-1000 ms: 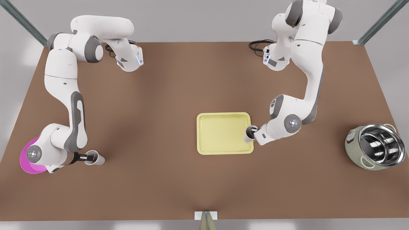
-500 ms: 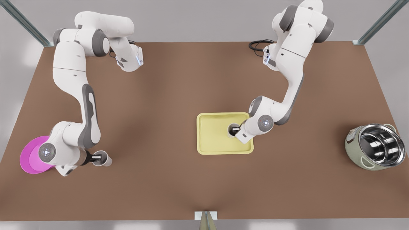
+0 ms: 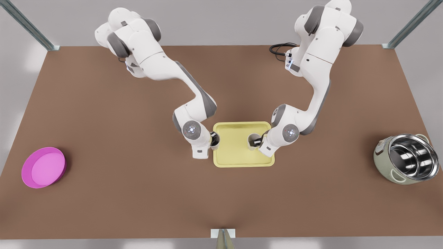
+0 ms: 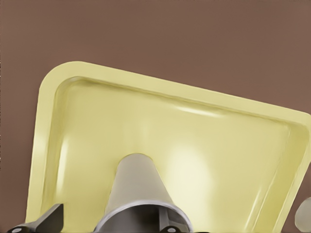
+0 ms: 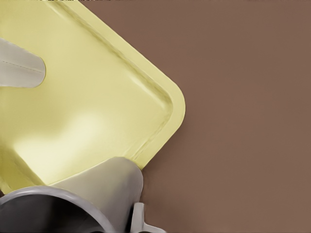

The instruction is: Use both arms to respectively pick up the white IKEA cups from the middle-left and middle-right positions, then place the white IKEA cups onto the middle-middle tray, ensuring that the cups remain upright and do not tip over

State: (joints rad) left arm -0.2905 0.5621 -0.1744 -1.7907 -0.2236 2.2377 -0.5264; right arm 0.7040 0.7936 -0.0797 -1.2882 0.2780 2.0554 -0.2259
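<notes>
Tabletop, brown and wide, carries everything. Two white arms reach in from the far edge: the left arm on the front view's right, the right arm on the front view's left. A steel-lined pot stands well apart at the front view's right edge, and a pink plate at the opposite edge. The yellow tray lies in the middle between the two wrists.

The left cup stands upright on the tray's inside, about a third of the way in from its right-hand rim. The right cup sits at the tray's left rim, its base partly over the table; whether it touches the rim cannot be told.

The left gripper is open around the left cup's wall at the lip. The right gripper is closed on the right cup's lip.

Both cups look light, stiff and smooth-walled, so a grip at the lip may let them swing or slip. The tapered base is narrow, so each is best set down level and let go gently.
</notes>
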